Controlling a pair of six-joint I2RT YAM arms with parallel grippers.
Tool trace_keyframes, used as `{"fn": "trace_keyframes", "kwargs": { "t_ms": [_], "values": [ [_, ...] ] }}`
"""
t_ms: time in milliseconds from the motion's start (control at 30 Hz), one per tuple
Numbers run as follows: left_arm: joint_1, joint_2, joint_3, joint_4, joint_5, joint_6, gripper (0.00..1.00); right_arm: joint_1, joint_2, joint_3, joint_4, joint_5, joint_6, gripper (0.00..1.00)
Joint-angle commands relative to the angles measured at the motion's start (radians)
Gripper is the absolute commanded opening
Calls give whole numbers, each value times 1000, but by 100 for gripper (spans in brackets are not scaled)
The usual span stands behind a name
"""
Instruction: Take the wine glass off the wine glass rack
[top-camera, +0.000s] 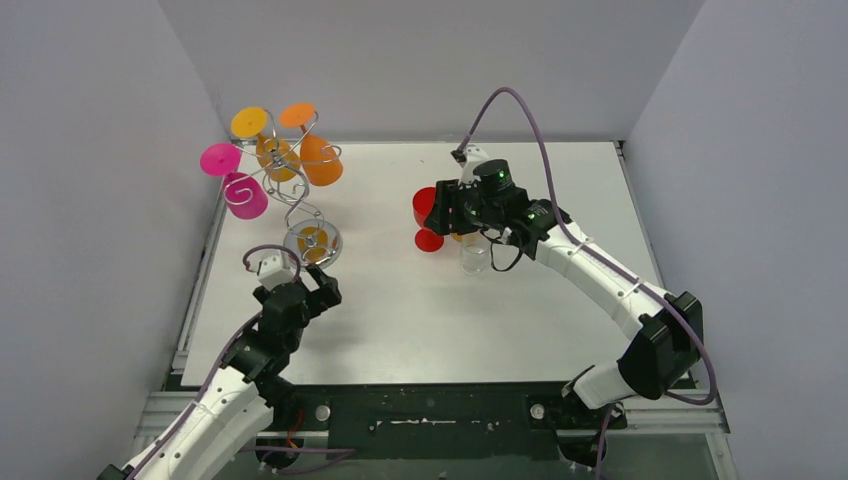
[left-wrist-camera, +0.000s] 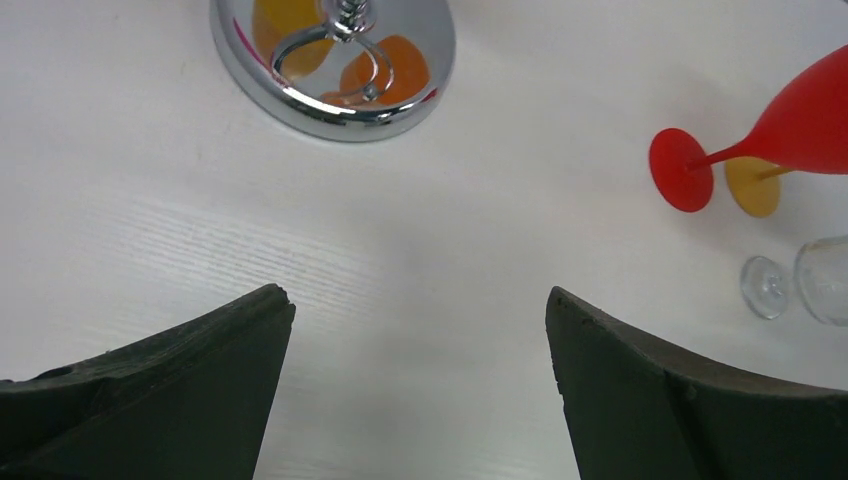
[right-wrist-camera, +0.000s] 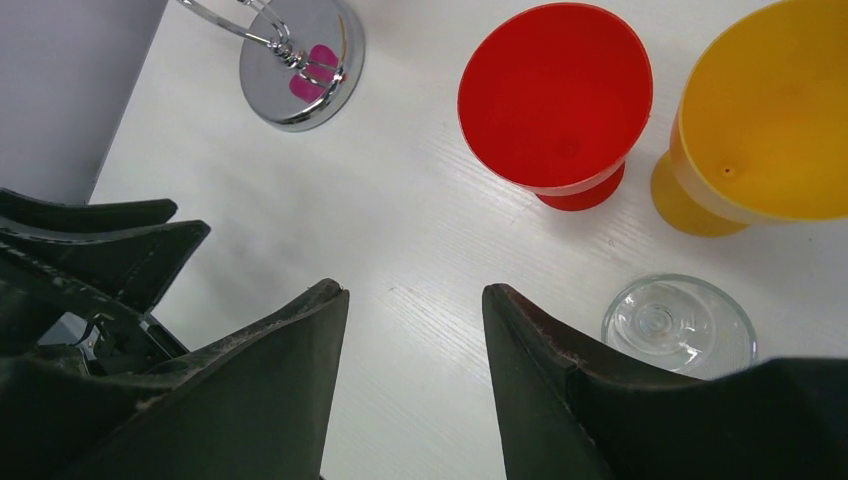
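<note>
You're in a robotics lab test cell. The white counter (top-camera: 420, 320) is boxed in on three sides by plain pale walls (top-camera: 90, 200), like a booth. The left arm (top-camera: 215, 410) and the right arm (top-camera: 600, 275), both robot arms, are bolted to a black metal frame (top-camera: 440, 410) at the counter's near edge. Purple cables (top-camera: 530, 120) loop exposed above them. On the counter are staged props: a wire glass rack (top-camera: 290, 195) and bright coloured glasses (top-camera: 320, 160).
</note>
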Motion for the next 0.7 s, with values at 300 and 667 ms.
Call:
{"fn": "trace_keyframes", "kwargs": {
  "t_ms": [300,667],
  "values": [
    [23,198,-209,576,-142,-104,97,3,-56,-23,19,16,-9,54],
    [308,383,-234,783,108,-88,97,-3,-64,-36,1,36,-19,54]
  ]
}}
